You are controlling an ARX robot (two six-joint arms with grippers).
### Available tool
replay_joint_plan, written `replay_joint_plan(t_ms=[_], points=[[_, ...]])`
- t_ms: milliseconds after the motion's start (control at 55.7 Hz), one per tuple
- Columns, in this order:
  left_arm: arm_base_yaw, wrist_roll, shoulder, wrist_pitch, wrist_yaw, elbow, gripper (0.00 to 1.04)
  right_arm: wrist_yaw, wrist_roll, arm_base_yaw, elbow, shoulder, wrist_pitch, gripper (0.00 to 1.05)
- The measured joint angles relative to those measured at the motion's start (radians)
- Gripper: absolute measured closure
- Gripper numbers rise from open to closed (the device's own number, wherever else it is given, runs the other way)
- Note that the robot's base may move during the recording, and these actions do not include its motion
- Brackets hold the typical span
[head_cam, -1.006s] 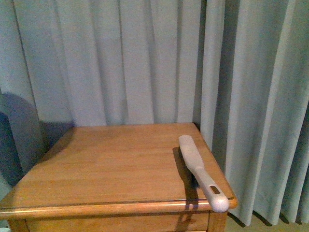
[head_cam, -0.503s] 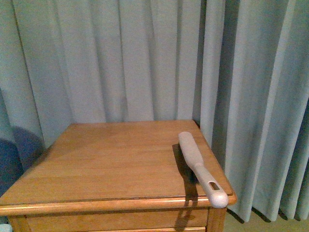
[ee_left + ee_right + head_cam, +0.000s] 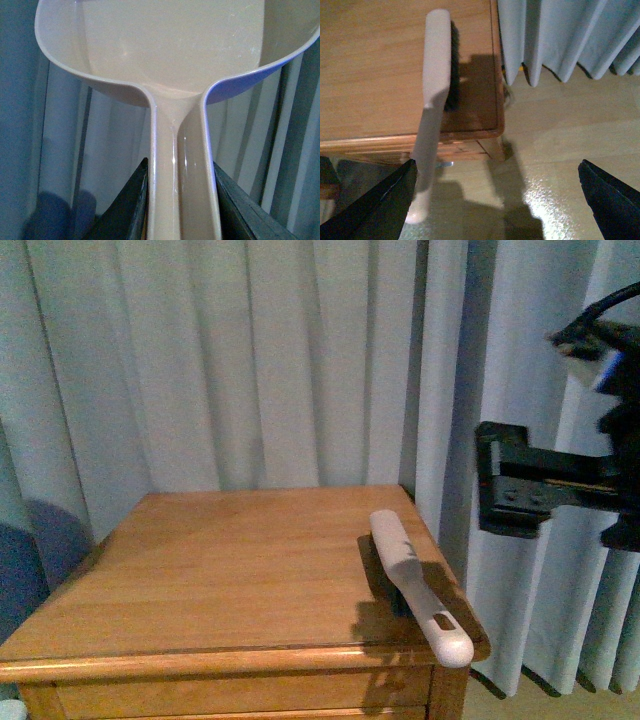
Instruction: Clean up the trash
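The trash wad is out of view in every frame. My left gripper is shut on the handle of the pinkish-beige dustpan, whose scoop is empty and faces the curtain. A pale hand brush with dark bristles lies along the right edge of the wooden table, its handle overhanging the front corner. My right gripper hangs open and empty in the air to the right of the table, above the brush's level. In the right wrist view the brush lies beside the open gripper, near one finger.
A grey-blue curtain hangs behind and to the right of the table. The right wrist view shows the table's corner, shiny pale floor below, and the curtain hem.
My right arm and gripper have come into the front view at the right, casting a shadow on the table's right corner. The brush has not moved.
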Motion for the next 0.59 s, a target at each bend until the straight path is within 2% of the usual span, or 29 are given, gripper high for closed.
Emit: replay_joint_plan(t_ms=[251,593], points=[[0.000,0.000,0.000,0.000,-0.001,0.000,0.76,0.039,0.103,0.080,0.131,0.201,-0.065,0.07],[0.000,0.000,0.000,0.000,-0.002,0.000,0.76,0.025,0.180,0.095,0.192,0.361,-0.013,0.07]])
